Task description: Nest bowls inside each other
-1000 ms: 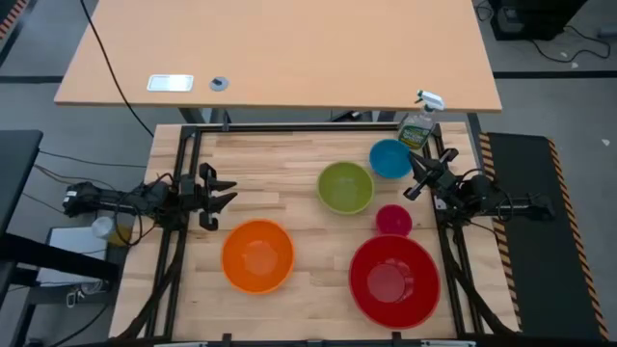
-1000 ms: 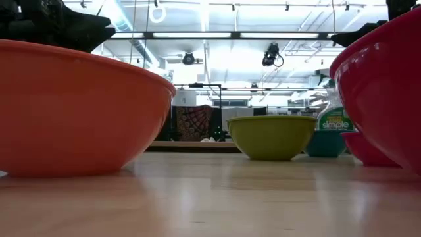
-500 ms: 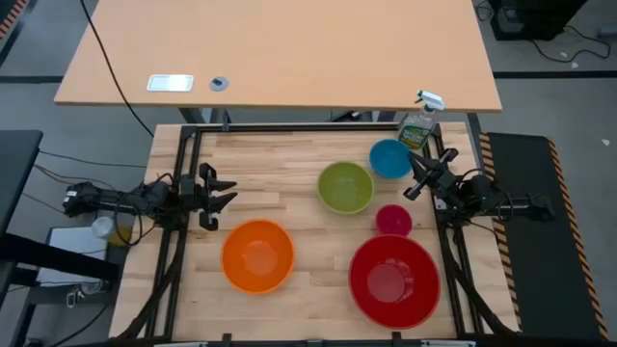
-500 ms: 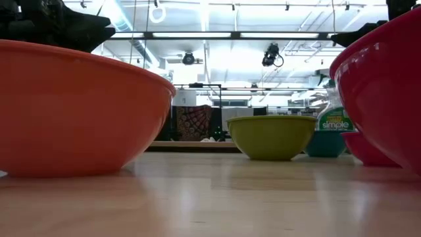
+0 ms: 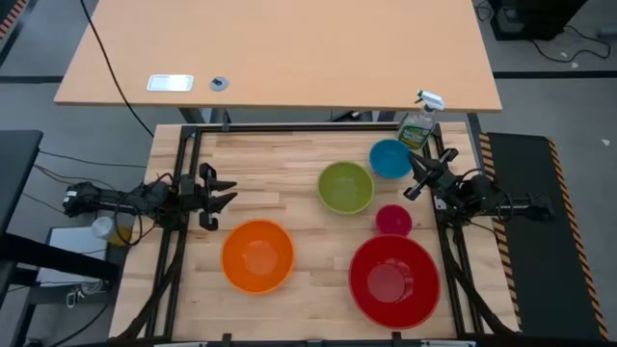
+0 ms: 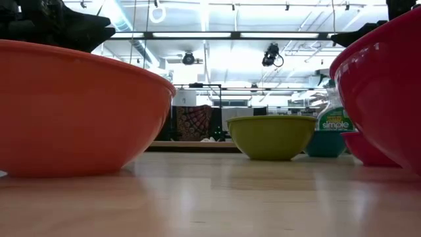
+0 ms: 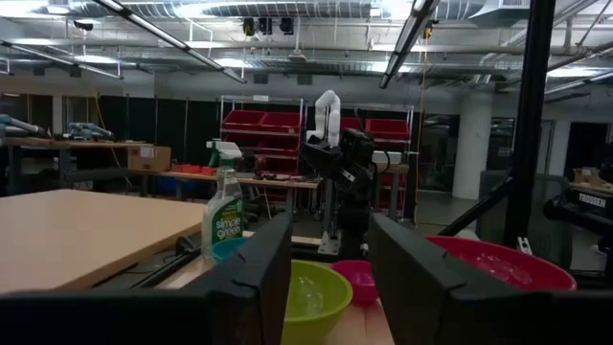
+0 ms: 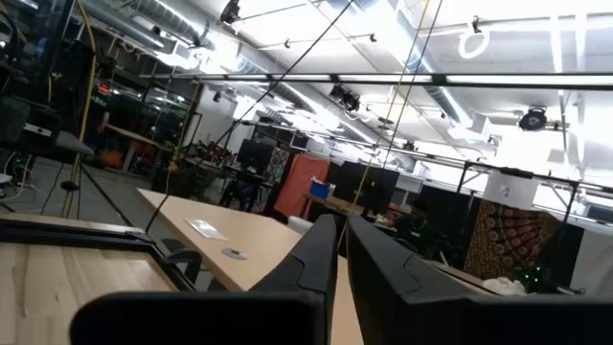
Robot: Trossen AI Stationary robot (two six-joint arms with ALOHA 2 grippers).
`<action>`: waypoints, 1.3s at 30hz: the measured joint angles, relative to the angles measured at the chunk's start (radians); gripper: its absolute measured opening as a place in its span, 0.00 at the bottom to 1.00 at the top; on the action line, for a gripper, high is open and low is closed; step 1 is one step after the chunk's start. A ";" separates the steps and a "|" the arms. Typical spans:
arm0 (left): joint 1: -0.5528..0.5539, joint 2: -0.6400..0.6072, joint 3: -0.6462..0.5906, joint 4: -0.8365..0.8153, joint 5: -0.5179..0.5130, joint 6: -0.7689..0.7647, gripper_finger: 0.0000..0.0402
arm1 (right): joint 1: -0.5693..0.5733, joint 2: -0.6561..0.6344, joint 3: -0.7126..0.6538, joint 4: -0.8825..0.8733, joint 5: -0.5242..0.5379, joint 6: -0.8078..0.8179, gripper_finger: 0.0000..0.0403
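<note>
Five bowls rest on their bases on the wooden table, none inside another. The orange bowl [image 5: 257,255] is near left and the large red bowl [image 5: 393,280] near right. The lime green bowl [image 5: 345,187] is mid-table, the blue bowl [image 5: 389,158] far right, and the small pink bowl [image 5: 393,220] sits between blue and red. My left gripper [image 5: 229,191] waits open at the table's left edge, above the table. My right gripper [image 5: 416,177] waits shut at the right edge, beside the blue bowl. Neither touches a bowl.
A green spray bottle [image 5: 418,125] stands at the far right corner, behind the blue bowl. A black frame [image 5: 289,128] runs round the table. A larger desk [image 5: 280,58] lies beyond the far edge. Bare wood [image 5: 260,159] stretches across the far left.
</note>
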 joint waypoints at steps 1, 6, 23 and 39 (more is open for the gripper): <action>0.000 0.000 0.000 0.000 0.000 0.000 0.35 | 0.000 0.000 0.000 0.000 0.000 0.000 0.10; 0.000 0.000 0.000 0.000 0.000 0.000 0.35 | 0.000 0.000 0.000 0.000 0.000 0.000 0.10; 0.000 0.000 0.000 0.002 0.000 -0.232 0.35 | 0.000 0.000 0.000 0.000 0.000 0.000 0.10; -0.002 0.002 0.029 0.117 0.584 -0.199 0.35 | 0.011 -0.001 0.002 0.147 -0.477 0.524 0.10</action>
